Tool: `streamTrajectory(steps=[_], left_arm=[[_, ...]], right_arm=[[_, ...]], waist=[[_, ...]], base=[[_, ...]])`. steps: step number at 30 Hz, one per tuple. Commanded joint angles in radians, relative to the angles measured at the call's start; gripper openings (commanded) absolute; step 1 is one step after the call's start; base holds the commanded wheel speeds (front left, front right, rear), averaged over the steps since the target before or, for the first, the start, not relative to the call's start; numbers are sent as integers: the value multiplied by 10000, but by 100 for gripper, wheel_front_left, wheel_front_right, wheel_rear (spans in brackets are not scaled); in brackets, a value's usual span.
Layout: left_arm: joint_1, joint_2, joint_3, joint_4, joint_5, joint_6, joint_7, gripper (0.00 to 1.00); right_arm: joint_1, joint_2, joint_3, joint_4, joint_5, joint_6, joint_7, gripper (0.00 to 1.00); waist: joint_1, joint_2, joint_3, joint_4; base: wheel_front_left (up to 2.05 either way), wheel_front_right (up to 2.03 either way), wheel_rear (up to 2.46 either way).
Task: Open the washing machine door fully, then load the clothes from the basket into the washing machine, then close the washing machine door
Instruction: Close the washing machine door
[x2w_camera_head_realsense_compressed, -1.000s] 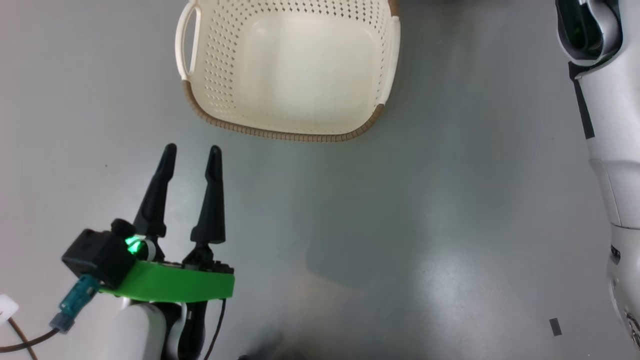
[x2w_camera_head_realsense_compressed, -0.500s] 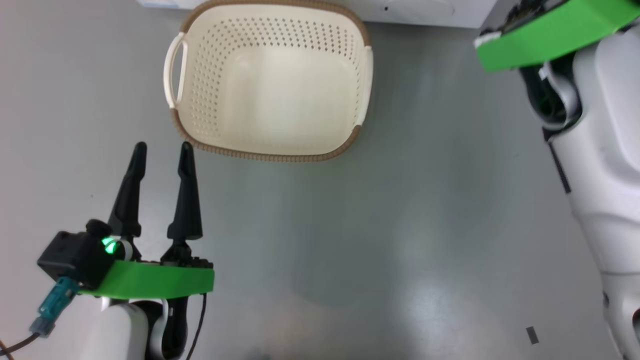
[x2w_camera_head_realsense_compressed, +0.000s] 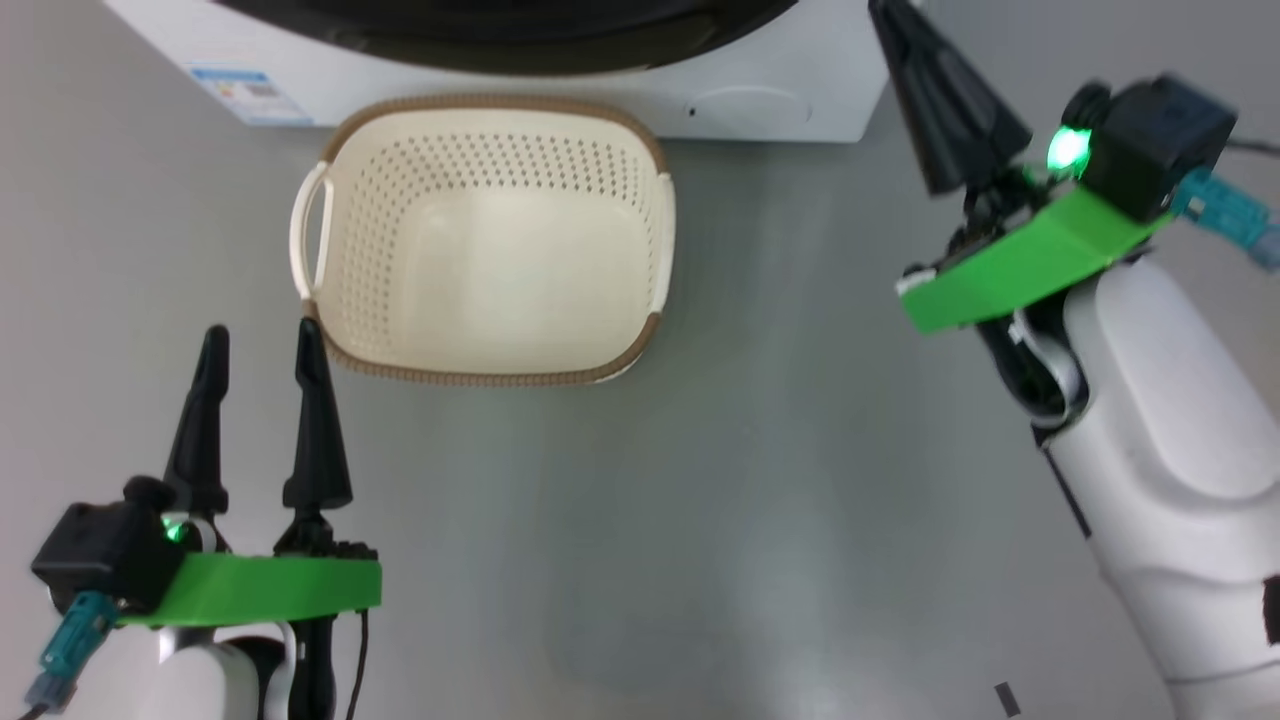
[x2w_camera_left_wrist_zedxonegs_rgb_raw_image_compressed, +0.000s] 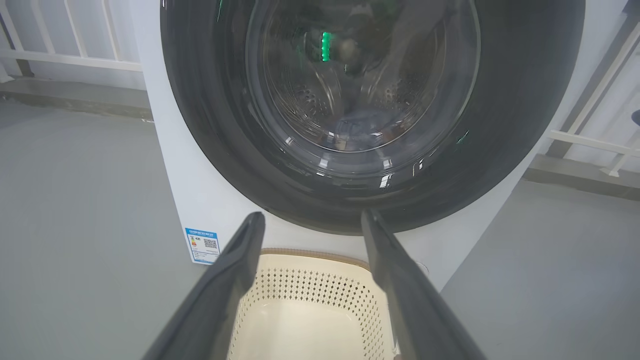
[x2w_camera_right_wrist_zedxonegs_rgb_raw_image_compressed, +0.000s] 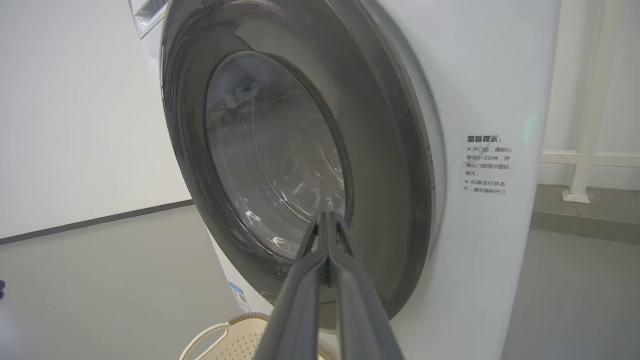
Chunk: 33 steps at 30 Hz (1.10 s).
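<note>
The washing machine (x2w_camera_head_realsense_compressed: 770, 100) stands at the top of the head view, and the washing machine door (x2w_camera_left_wrist_zedxonegs_rgb_raw_image_compressed: 320, 100) lies shut against its front, black rim around clear glass. A dim bluish heap (x2w_camera_left_wrist_zedxonegs_rgb_raw_image_compressed: 357, 122), seemingly the clothes, shows through the glass low in the drum. The cream basket (x2w_camera_head_realsense_compressed: 345, 240) sits on the floor just before the machine with nothing in it. My left gripper (x2w_camera_head_realsense_compressed: 260, 335) is open near the basket's front left corner, holding nothing. My right gripper (x2w_camera_head_realsense_compressed: 890, 15) is shut and empty, raised at the right, pointing at the door's glass (x2w_camera_right_wrist_zedxonegs_rgb_raw_image_compressed: 270, 150).
A blue label (x2w_camera_left_wrist_zedxonegs_rgb_raw_image_compressed: 202, 245) marks the machine's lower left front. White railings (x2w_camera_left_wrist_zedxonegs_rgb_raw_image_compressed: 65, 55) stand behind the machine on both sides. Printed text (x2w_camera_right_wrist_zedxonegs_rgb_raw_image_compressed: 487, 165) is on the machine's front, right of the door. Grey floor (x2w_camera_head_realsense_compressed: 760, 450) spreads right of the basket.
The head view has tilted up, so the basket sits lower in the picture and the machine's base and my right gripper have come into view. Both grippers keep their states.
</note>
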Motion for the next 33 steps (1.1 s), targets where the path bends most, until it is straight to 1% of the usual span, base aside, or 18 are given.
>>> streamTrajectory(steps=[1,2,3,4,5,12,20,24,29,33], left_arm=[[213,194,413,-201,126,-39,-53,100],[264,194,455,-186,160,-53,-53,100],[312,194,498,-175,188,-67,-53,100],[358,194,545,-166,200,-75,-53,100],[402,194,592,-164,205,-82,-53,100],[827,194,906,-128,283,-115,-53,100],[1447,194,1393,-76,339,-220,-53,100],[1687,194,1609,-90,417,-225,-53,100],[1855,194,1663,-61,508,-177,-53,100],[2051,194,1674,-23,603,-149,-53,100]], right_arm=[[421,238,98,-253,77,-57,-34,0],[580,261,81,-233,83,-57,-34,15],[731,286,67,-214,88,-57,-34,33],[884,309,42,-219,84,-57,-34,50],[1038,333,-7,-233,70,-57,-34,100],[2237,575,-358,-408,-98,-57,-34,100],[3543,800,-836,-700,-274,-57,-34,100],[3920,849,-945,-861,-389,-57,-34,100],[4267,898,-1065,-988,-537,-57,-34,100],[4830,1111,-1454,-1086,-667,-57,-34,100]], waist=[[1,0,-434,-349],[1,0,-532,-400],[1,0,-632,-450],[1,0,-733,-497],[1,0,-836,-540],[1,0,-1546,-938],[1,0,-2211,-1548],[1,0,-2435,-1835],[1,0,-2661,-2031],[1,0,-2935,-2152]], base=[[0,0,0],[0,0,0],[0,0,0],[0,0,0],[0,0,0],[0,0,0],[0,0,0],[0,0,0],[0,0,0],[0,0,0]])
